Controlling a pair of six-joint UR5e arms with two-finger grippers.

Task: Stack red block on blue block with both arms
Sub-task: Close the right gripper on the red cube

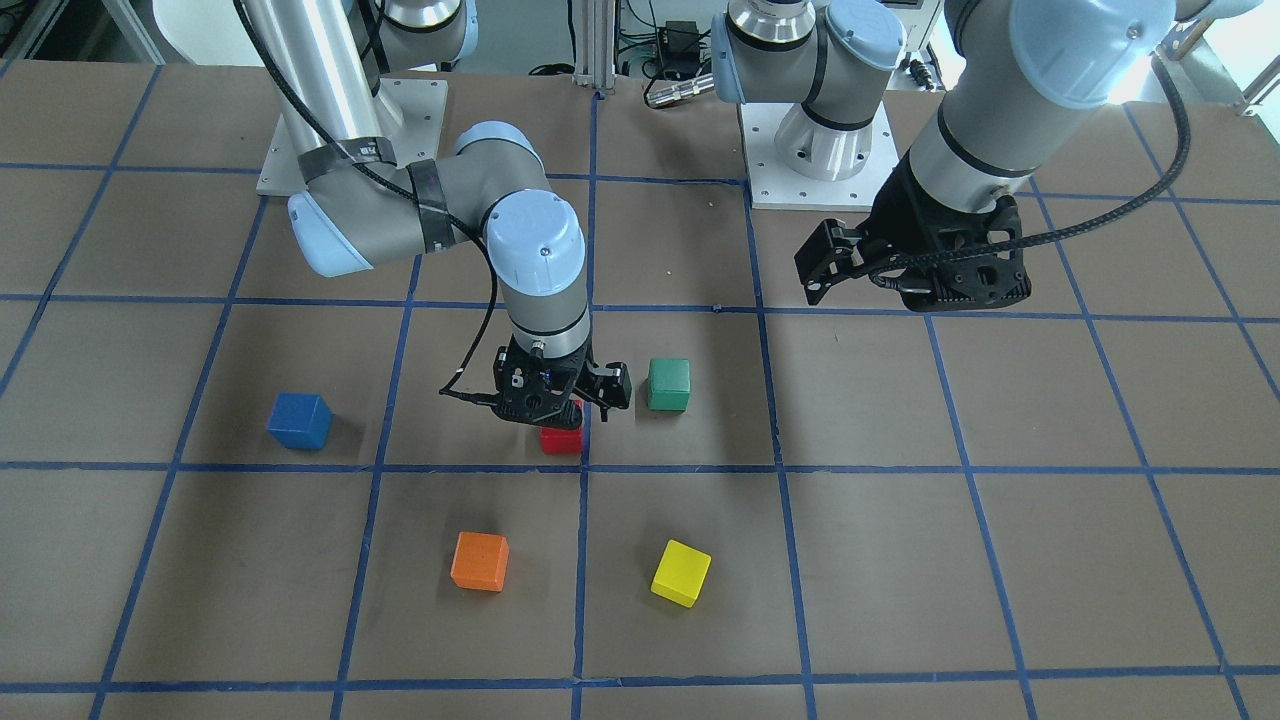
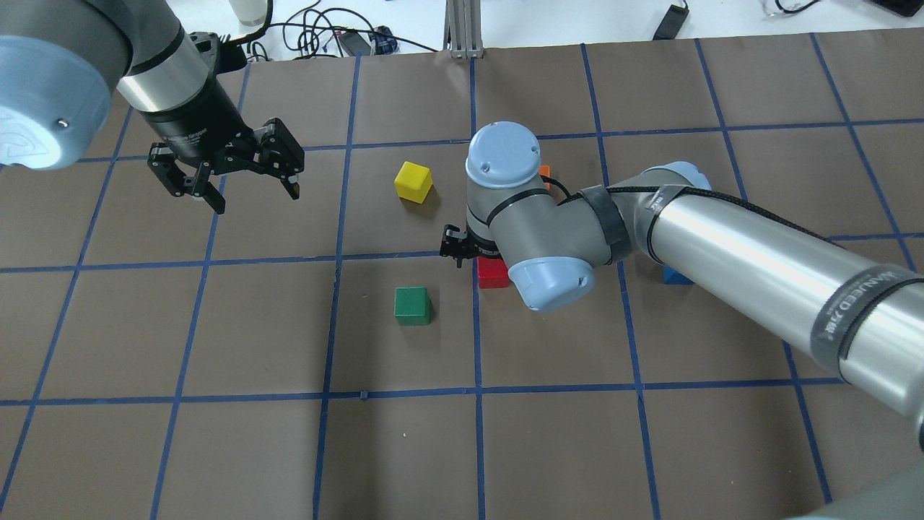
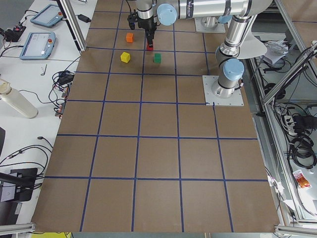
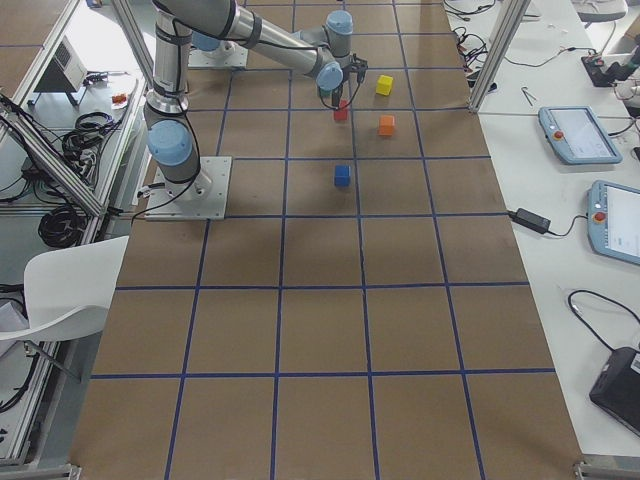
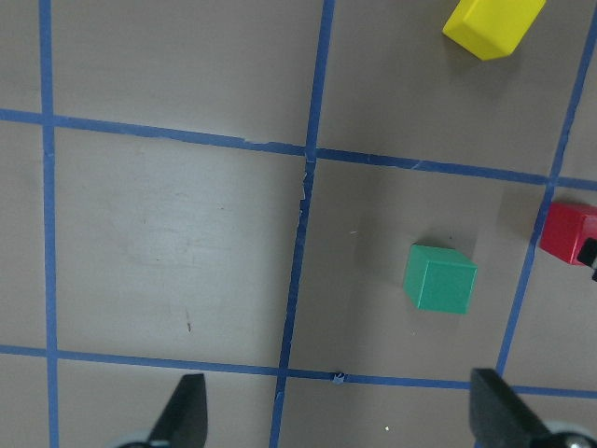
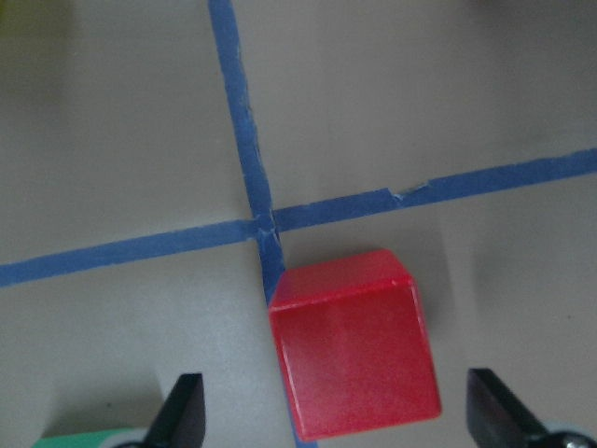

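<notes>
The right claw (image 6: 340, 420) hangs spread over the red block (image 6: 353, 355). The left claw (image 2: 254, 196) is spread too, well apart. The blue block (image 1: 299, 420) sits alone on the bench (image 1: 1000, 560).

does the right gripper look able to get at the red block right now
Probably yes: the right gripper hangs open directly over the red block, one finger to each side and nothing else in the gap.
</notes>
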